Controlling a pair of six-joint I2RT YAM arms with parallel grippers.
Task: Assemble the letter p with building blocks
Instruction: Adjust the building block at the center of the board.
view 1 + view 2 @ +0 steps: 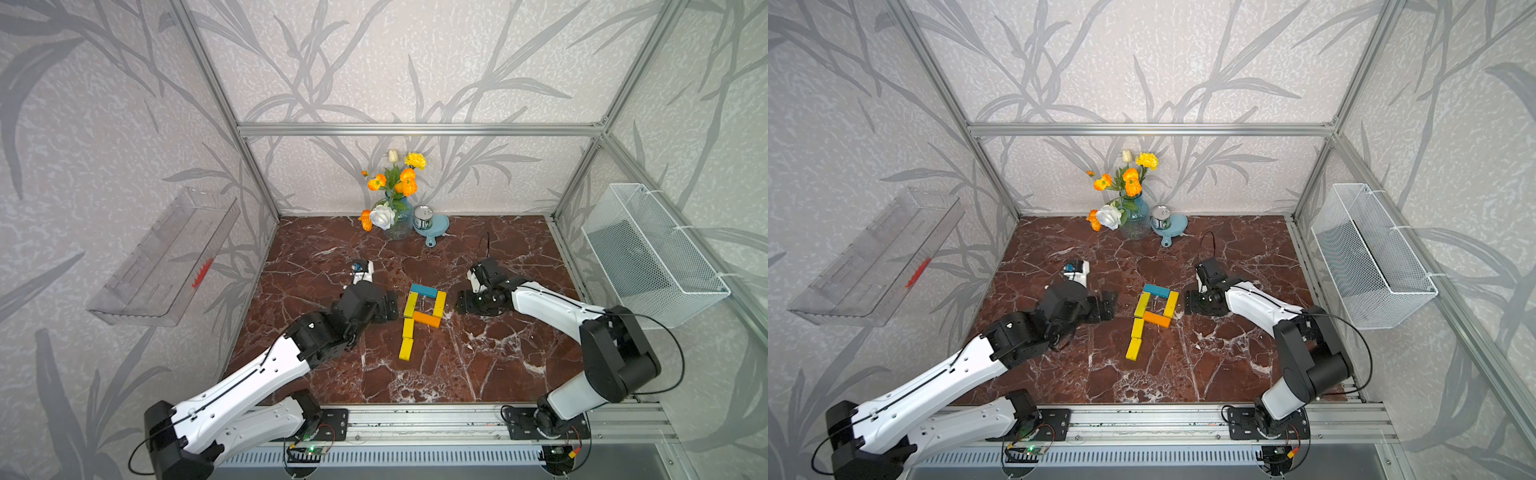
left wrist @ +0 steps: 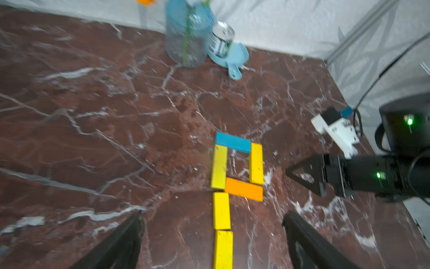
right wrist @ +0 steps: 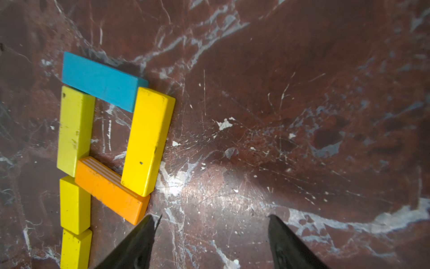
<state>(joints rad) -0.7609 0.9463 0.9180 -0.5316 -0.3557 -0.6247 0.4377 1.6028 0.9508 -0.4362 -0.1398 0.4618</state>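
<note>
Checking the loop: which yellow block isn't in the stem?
The yellow one nearest the right tool, closing the loop; the other three form one column.

No print can be read anywhere. The can (image 2: 221, 39) has a label with dark marks, too blurred to make out. The clear tray (image 1: 166, 257) on the left wall bears a small red mark (image 1: 203, 272), too small to read. The only legible sign is the letter p (image 1: 424, 318), spelled by blocks on the tabletop (image 1: 478, 365).
</note>
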